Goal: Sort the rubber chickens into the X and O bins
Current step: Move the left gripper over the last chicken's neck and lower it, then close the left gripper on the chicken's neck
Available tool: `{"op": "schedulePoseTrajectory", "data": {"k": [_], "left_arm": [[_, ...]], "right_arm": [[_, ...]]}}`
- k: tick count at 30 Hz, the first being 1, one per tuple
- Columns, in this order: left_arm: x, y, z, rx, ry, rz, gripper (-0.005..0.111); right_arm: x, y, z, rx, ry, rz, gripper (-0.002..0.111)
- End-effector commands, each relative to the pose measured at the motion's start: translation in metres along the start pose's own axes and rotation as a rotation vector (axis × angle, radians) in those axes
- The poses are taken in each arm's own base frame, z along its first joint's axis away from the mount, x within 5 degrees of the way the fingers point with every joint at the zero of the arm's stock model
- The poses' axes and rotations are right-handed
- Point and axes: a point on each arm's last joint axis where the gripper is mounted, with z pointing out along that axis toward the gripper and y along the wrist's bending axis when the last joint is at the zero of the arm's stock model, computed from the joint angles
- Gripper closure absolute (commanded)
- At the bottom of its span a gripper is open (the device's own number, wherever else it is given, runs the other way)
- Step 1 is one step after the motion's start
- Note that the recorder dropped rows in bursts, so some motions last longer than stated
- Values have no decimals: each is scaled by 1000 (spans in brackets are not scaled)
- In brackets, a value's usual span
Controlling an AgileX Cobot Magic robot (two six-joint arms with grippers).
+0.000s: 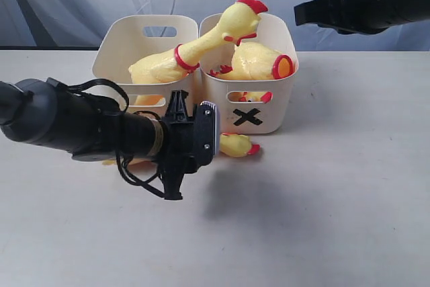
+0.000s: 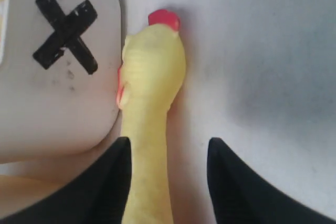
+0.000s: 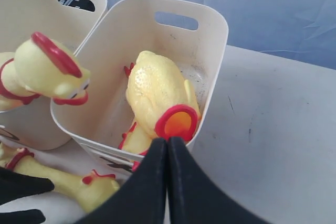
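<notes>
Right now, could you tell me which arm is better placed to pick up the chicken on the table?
Left: the left gripper, open, straddles the neck of that chicken beside the X bin; the right gripper is shut and raised high.

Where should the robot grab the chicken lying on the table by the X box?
Grip the thin neck, coming down from above. The chicken lies flat on the table with its wider head close against the X bin, so that side looks blocked. The neck is narrow, and the open left gripper straddles it.

headless body [image 1: 259, 62]: in X bin [image 1: 269, 117] | whole chicken [image 1: 236, 144]: before X bin
</notes>
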Motion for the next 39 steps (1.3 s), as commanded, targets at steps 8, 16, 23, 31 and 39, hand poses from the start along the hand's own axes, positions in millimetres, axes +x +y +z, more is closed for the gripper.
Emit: {"op": "schedulePoseTrajectory", "data": {"k": [8,16,23,31,39], "left_arm": [[15,11,13,-25,-30,-48,62],[11,18,14,-47,-43,-44,62],[10,21,15,-55,-47,-42,62],[16,16,20,-36,-13,-126,62],[20,13,24,-22,9,-131,62]], "right_arm": [[-4,-1,-3,7,-34,-12,109],[-4,-1,-3,7,-38,-12,109],[-4,-1,-3,6,-38,-10,109],[-4,-1,-3,6,-38,-10,109],[-4,-1,-3,6,-38,-10,109]]}}
